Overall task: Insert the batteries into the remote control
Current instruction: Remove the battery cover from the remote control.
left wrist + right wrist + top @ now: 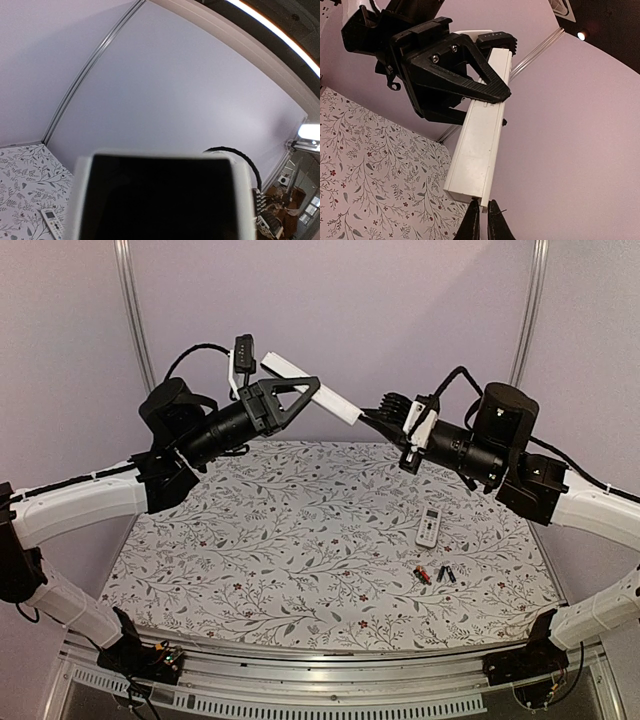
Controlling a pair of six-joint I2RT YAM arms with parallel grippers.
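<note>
Clamping my left hand (296, 395) on the long white remote (335, 403); my right hand (480, 220) has its fingers nearly together at its end. Labels on the small remote (428, 527) are unreadable; batteries (436, 574) lie on the desk (250, 540).

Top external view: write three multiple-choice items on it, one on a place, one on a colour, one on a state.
1. Where do the batteries lie?
A) on the table, near the small remote
B) at the table's far left corner
C) on top of the small remote

2. What colour is the long remote held in the air?
A) black
B) white
C) red

3. The left hand is:
A) open and empty
B) out of view
C) shut on the long remote

Answers:
1 A: they rest on the cloth just nearer than the small remote.
2 B: its body shows white.
3 C: its fingers clamp the remote's body.
</note>
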